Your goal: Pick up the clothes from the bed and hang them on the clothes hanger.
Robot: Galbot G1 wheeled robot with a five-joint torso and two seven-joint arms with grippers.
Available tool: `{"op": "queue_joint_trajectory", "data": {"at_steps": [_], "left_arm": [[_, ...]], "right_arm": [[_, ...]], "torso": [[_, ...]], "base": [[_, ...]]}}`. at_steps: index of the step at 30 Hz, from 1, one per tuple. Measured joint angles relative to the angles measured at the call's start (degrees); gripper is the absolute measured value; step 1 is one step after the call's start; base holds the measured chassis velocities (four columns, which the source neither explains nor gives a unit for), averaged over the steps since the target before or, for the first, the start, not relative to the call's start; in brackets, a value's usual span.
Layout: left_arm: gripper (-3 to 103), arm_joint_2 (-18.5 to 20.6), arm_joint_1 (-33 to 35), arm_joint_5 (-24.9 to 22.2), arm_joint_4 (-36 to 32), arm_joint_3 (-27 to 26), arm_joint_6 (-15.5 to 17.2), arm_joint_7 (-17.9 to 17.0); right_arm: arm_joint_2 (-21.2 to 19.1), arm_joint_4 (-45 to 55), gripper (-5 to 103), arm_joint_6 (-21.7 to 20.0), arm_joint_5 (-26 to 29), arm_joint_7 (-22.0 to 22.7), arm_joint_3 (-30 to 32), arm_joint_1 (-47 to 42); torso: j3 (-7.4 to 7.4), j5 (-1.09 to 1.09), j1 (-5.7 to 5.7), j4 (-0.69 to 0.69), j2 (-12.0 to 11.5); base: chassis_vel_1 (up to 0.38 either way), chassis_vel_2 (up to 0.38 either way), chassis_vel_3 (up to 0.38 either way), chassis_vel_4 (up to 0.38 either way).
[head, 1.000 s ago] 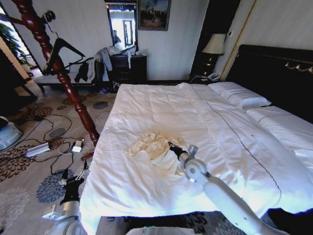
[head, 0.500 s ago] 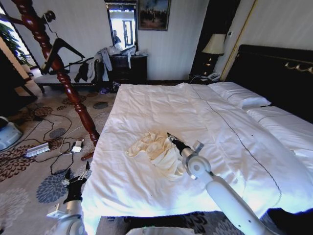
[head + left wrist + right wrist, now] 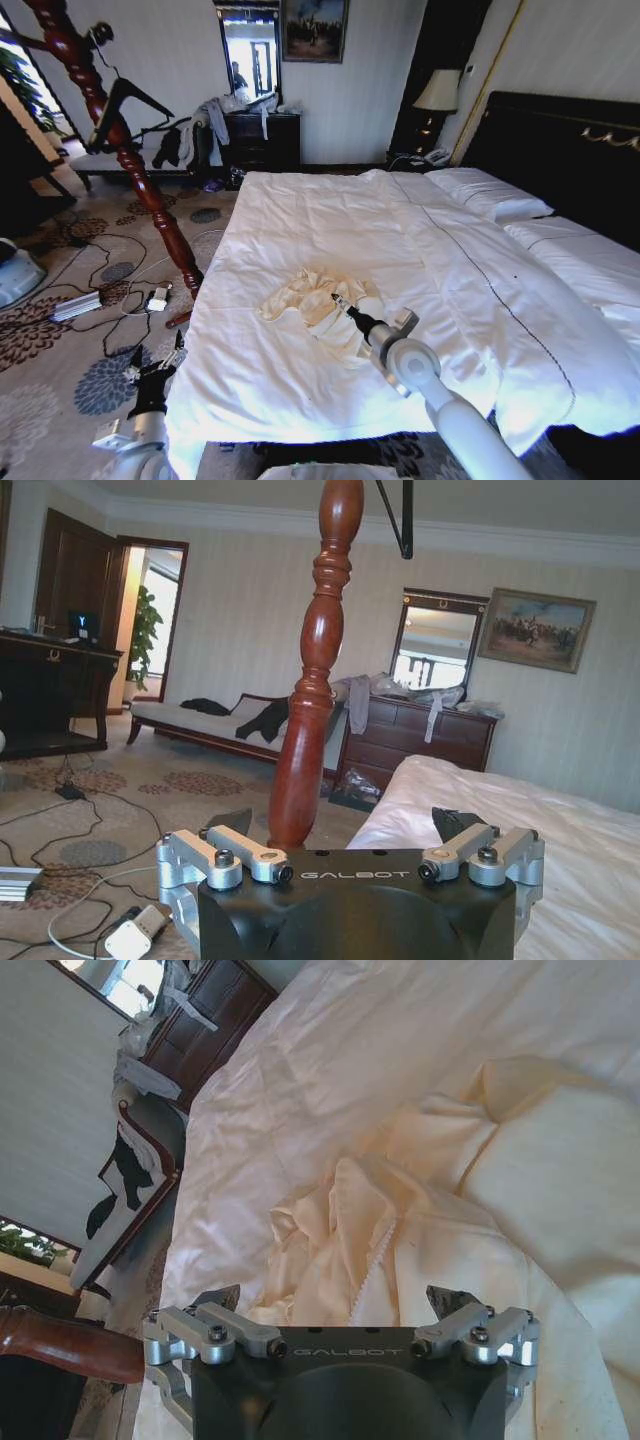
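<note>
Head view gives you the bed (image 3: pixel 330 215) first: its white duvet spreads smooth across most of the room, pillows up against the dark headboard (image 3: pixel 560 150). Beside its left edge the turned wooden rack post (image 3: pixel 120 140) leans up, with the black clothes hanger (image 3: pixel 128 103) hooked near its top, which looks like where the garment must end up. On the near half of the duvet lies the cream garment (image 3: pixel 320 305), crumpled in soft folds, yellower than the bedding, a ruffled seam showing along one fold. Your right gripper (image 3: pixel 338 302) hovers just over that heap, jaws spread wide and holding nothing, apparently lined up for a grasp. Your left gripper (image 3: pixel 155 372) waits low by the bed's left side, jaws likewise apart and empty.
</note>
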Motion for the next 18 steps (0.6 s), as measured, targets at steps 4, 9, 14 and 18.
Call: {"op": "queue_joint_trajectory", "data": {"at_steps": [4,9,14,18], "left_arm": [[100,0.0,0.0,0.0,0.0,-0.1,-0.1,0.0],[100,0.0,-0.2,0.0,0.2,-0.1,-0.1,0.0],[100,0.0,-0.3,0.0,0.4,-0.1,-0.1,0.0],[100,0.0,-0.5,-0.2,0.8,-0.3,-0.1,-0.1]], "right_arm": [[1.4,0.2,100,0.7,-0.1,-0.8,0.0,0.5],[3.4,0.2,100,0.9,-0.9,-1.1,-1.5,1.1],[5.2,-1.9,103,0.9,-2.5,-1.1,-3.0,2.0],[5.9,-3.2,96,0.9,-2.9,-1.1,-3.2,3.0]], "torso": [[0.0,0.0,0.0,0.0,0.0],[0.0,-0.01,0.0,0.0,0.0],[0.0,0.0,0.0,0.0,0.0],[0.0,0.0,0.0,0.0,0.0]], "base": [[0.0,0.0,0.0,0.0],[0.0,0.0,0.0,0.0],[0.0,0.0,0.0,0.0],[0.0,0.0,0.0,0.0]]}}
